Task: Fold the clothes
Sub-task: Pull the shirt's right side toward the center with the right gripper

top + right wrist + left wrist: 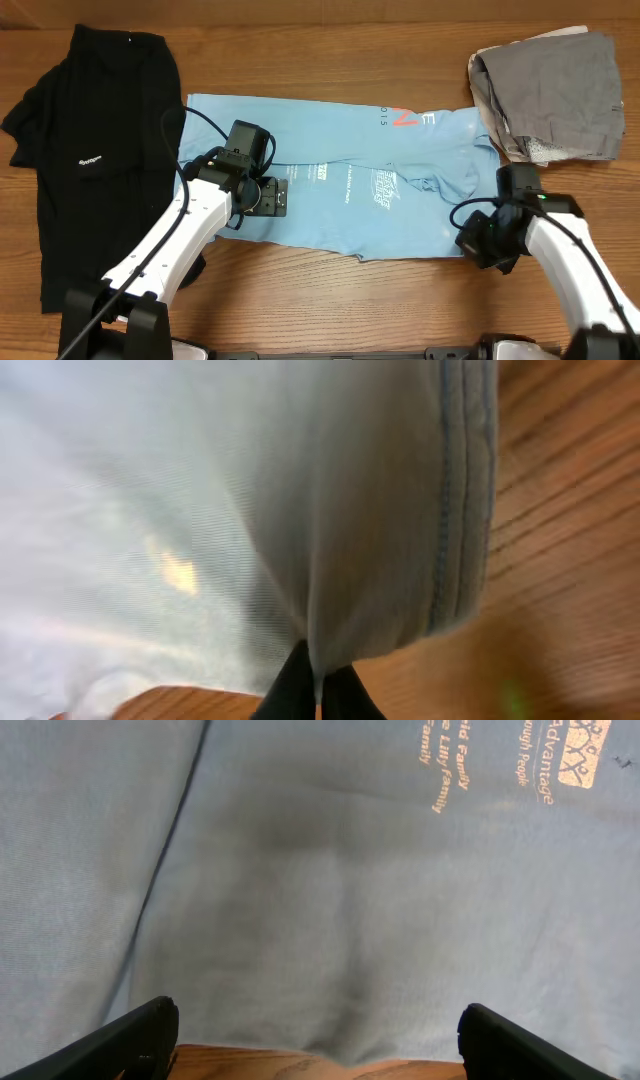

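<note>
A light blue T-shirt (pixel 350 190) with white and orange lettering lies spread across the middle of the table. My left gripper (pixel 268 196) hovers over its left part near the front hem, jaws wide open with nothing between them; the left wrist view shows the fingers (pixel 140 1038) above cloth (pixel 330 900) and wood. My right gripper (pixel 478 238) is shut on the shirt's right front corner; in the right wrist view the fingertips (pixel 295 685) pinch the hemmed fabric (pixel 390 510). A black shirt (pixel 90 150) lies at far left. Grey pieces (pixel 555 90) sit at the back right.
Bare wooden table (pixel 400 300) runs along the front edge between my two arms. A black cable (pixel 190 125) loops over the blue shirt's left end beside the black shirt.
</note>
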`<state>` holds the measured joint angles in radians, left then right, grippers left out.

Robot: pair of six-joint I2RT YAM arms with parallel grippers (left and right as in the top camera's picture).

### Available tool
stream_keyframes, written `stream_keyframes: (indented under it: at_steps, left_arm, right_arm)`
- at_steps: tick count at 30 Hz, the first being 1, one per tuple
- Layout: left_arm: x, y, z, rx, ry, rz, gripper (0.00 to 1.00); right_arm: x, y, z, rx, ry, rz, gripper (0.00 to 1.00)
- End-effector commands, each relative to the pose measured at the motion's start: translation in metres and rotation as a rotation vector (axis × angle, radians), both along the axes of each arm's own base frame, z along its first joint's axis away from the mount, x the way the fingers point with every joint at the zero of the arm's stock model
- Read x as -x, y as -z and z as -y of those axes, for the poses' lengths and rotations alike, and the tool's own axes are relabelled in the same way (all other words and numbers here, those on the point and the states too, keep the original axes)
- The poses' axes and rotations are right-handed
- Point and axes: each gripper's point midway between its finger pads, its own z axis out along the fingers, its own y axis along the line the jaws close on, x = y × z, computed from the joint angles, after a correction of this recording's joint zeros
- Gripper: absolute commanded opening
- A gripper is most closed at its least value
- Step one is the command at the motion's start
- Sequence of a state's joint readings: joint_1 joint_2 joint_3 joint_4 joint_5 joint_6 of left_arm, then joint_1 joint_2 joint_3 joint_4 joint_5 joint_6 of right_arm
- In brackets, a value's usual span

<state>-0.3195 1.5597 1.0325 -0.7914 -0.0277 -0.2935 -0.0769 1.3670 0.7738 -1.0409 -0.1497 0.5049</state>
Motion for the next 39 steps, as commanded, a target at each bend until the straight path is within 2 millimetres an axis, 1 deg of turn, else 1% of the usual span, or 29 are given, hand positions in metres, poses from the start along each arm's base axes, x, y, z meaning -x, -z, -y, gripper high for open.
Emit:
stream_keyframes:
  at_steps: [1, 4, 9, 13, 14, 18, 22, 25, 28, 34, 39]
  left_arm:
    - [-0.001, -0.004, -0.003, -0.018, -0.016, 0.023, 0.92]
    - [-0.001, -0.004, -0.003, -0.026, 0.000, 0.025, 0.92]
    - [-0.002, -0.005, -0.003, -0.028, 0.003, 0.031, 0.92]
    - [-0.003, -0.005, -0.003, -0.027, 0.007, 0.034, 0.92]
    - [-0.003, -0.005, -0.003, -0.027, 0.006, 0.034, 0.92]
    - [-0.003, -0.005, -0.003, -0.027, 0.007, 0.034, 0.92]
    - [-0.003, -0.005, -0.003, -0.027, 0.007, 0.034, 0.92]
    - [-0.003, -0.005, -0.003, -0.027, 0.007, 0.033, 0.92]
    - [-0.003, -0.005, -0.003, -0.026, 0.006, 0.034, 0.92]
    - [-0.003, -0.005, -0.003, -0.027, 0.007, 0.033, 0.92]
    - [-0.003, -0.005, -0.003, -0.027, 0.007, 0.033, 0.91]
  right_arm:
    - [-0.023, -0.031, -0.001, -0.005, -0.045, 0.119, 0.04]
    - [-0.036, -0.036, -0.006, -0.039, -0.089, 0.161, 0.04]
    - [-0.063, -0.034, -0.012, -0.078, -0.122, 0.191, 0.04]
    - [-0.102, -0.039, -0.022, -0.110, -0.176, 0.270, 0.04]
    - [-0.115, -0.041, -0.026, -0.108, -0.192, 0.301, 0.04]
    - [-0.155, -0.049, -0.044, -0.107, -0.242, 0.393, 0.04]
    - [-0.182, -0.047, -0.058, -0.114, -0.248, 0.454, 0.04]
    - [-0.196, -0.043, -0.068, -0.144, -0.248, 0.486, 0.04]
    - [-0.207, -0.045, -0.069, -0.144, -0.236, 0.527, 0.04]
    - [-0.233, -0.067, -0.070, -0.138, -0.242, 0.642, 0.04]
    - [-0.247, -0.082, -0.071, -0.134, -0.246, 0.708, 0.04]
